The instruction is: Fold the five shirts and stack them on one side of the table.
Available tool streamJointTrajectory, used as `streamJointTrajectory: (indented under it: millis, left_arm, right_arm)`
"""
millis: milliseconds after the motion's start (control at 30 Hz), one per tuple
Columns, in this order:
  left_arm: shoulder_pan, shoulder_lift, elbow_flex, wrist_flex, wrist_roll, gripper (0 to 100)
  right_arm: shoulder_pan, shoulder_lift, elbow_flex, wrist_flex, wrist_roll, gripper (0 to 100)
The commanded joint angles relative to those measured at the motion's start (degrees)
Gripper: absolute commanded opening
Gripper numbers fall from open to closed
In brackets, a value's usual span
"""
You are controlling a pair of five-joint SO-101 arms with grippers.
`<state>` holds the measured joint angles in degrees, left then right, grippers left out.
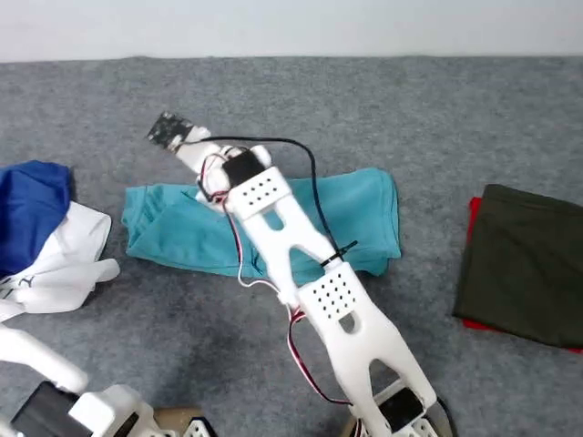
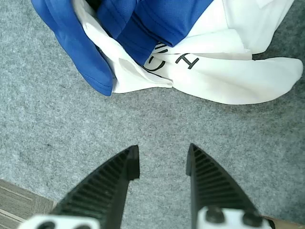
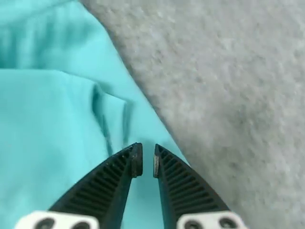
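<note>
A teal shirt (image 1: pixel 364 218) lies half folded across the middle of the grey carpet. My right arm stretches over it, and my right gripper (image 1: pixel 171 133) is by the shirt's far left corner. In the right wrist view the right gripper (image 3: pixel 145 162) hangs over the teal shirt (image 3: pixel 47 119) near its edge, open only by a narrow gap with nothing clamped. A crumpled blue shirt (image 1: pixel 32 205) and a white shirt (image 1: pixel 64 255) lie at the left. My left gripper (image 2: pixel 162 162) stands open over bare carpet just short of the white shirt (image 2: pixel 228 71) and blue shirt (image 2: pixel 143 24).
At the right edge a folded dark olive shirt (image 1: pixel 524 264) rests on a red one (image 1: pixel 474 214), of which only a rim shows. My left arm's base (image 1: pixel 46 364) sits at the front left. Bare carpet lies along the far side.
</note>
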<state>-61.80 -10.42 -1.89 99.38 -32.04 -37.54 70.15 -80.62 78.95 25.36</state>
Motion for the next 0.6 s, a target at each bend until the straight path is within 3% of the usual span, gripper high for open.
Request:
streamJointTrajectory:
  millis: [0, 200, 300, 567]
  left_arm:
    - [0.53, -2.64, -0.4, 0.97, -0.44, 17]
    - [0.09, -2.73, -0.4, 0.97, -0.44, 17]
    - [0.0, -2.73, -0.4, 0.97, -0.35, 17]
    - [0.0, -2.73, -0.4, 0.97, -0.35, 13]
  right_arm:
    - [0.66, -4.53, -6.86, 6.73, -0.62, 5.4]
    - [2.07, -7.6, -12.75, 24.4, -1.49, 5.4]
    - [5.58, -10.24, -10.02, 24.31, -8.7, 3.9]
    - [12.88, -29.49, 18.81, 24.13, -16.7, 1.5]
